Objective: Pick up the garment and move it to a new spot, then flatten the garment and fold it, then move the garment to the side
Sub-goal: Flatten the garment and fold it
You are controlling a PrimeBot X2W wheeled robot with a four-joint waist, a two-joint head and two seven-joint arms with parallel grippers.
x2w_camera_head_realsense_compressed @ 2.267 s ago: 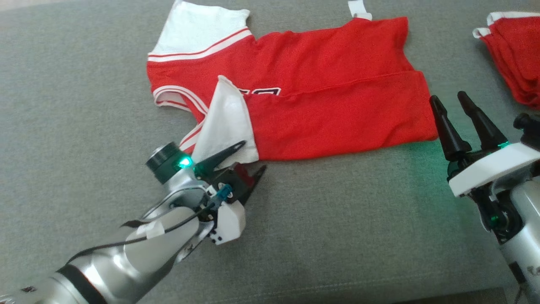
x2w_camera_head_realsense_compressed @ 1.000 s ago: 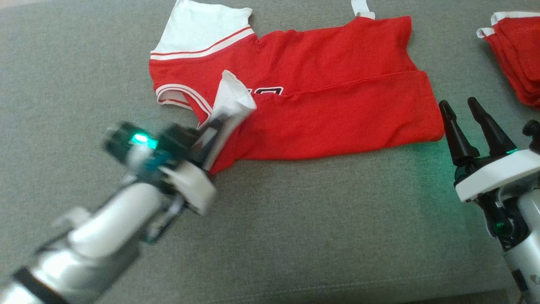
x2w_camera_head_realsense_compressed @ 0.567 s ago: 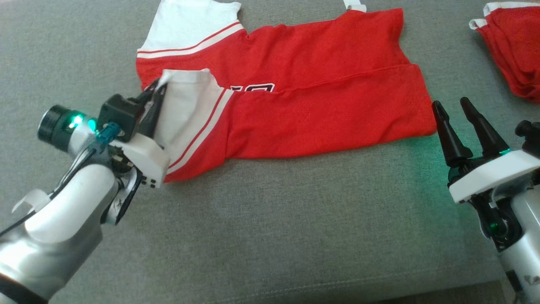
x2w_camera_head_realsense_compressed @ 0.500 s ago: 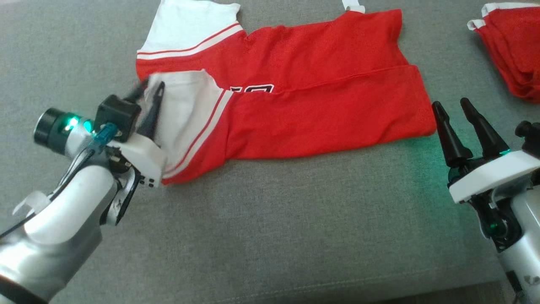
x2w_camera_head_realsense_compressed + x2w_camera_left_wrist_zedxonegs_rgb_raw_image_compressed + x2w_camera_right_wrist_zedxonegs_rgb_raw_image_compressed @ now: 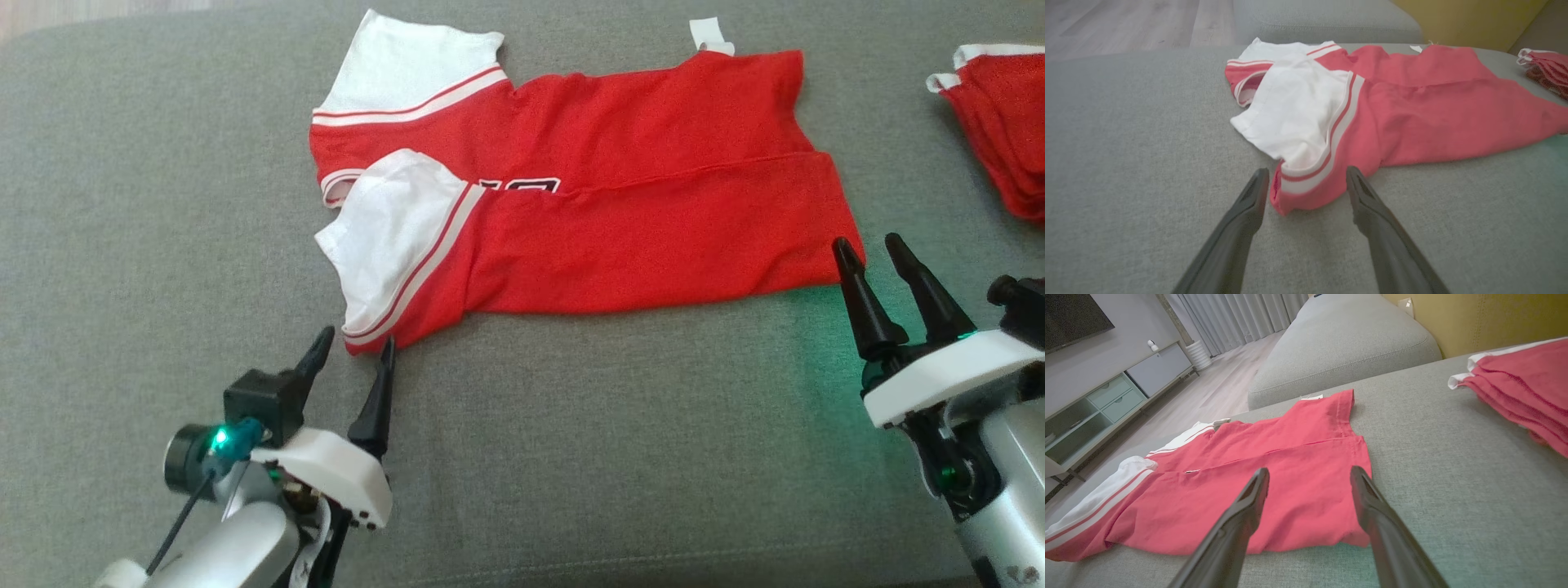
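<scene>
Red-and-white jersey [image 5: 620, 212], folded lengthwise, flat on grey sofa cushion [image 5: 571, 474]. Left gripper [image 5: 357, 336] spread, empty, at its sleeve corner; right gripper [image 5: 864, 241] spread, empty, beside hem.
Left wrist: fingers flank sleeve corner; contact unclear.
Right wrist: folded red garments [image 5: 1527, 388] lie apart.

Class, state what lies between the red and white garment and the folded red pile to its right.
Nothing but bare grey cushion separates the garment from the folded red pile; the head view and the right wrist view both show it.
</scene>
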